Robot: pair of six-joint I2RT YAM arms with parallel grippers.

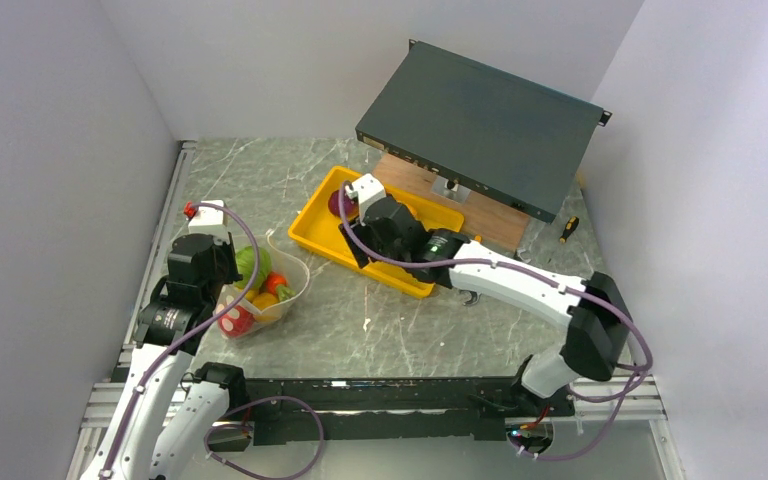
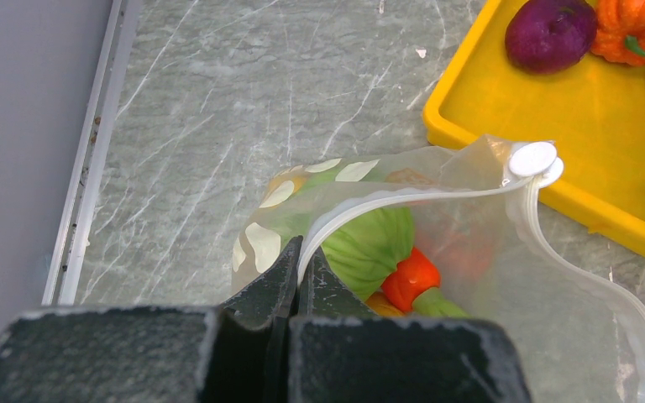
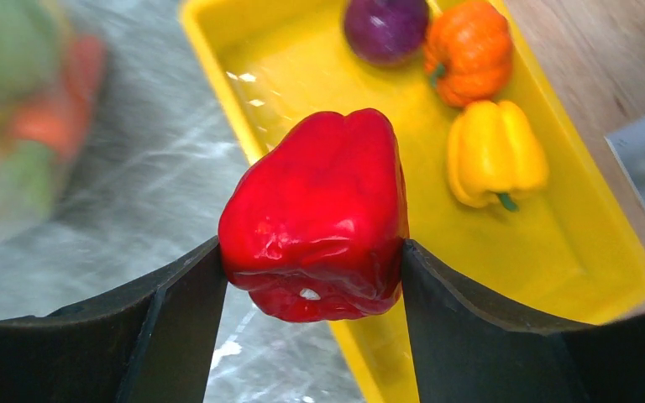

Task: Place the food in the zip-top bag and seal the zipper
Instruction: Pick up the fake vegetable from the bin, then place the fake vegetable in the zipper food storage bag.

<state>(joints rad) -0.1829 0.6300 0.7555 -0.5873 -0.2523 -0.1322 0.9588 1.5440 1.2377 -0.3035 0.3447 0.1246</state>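
The clear zip-top bag lies open at the left, holding a green round piece, a red-orange piece and other food. My left gripper is shut on the bag's rim at the zipper strip, whose white slider sits at the far end. My right gripper is shut on a red pepper, held over the front edge of the yellow tray. In the tray lie a purple round piece, an orange pumpkin and a yellow pepper.
A dark grey box sits tilted on a wooden board behind the yellow tray. A screwdriver lies at the right. Grey walls close in the left, back and right sides.
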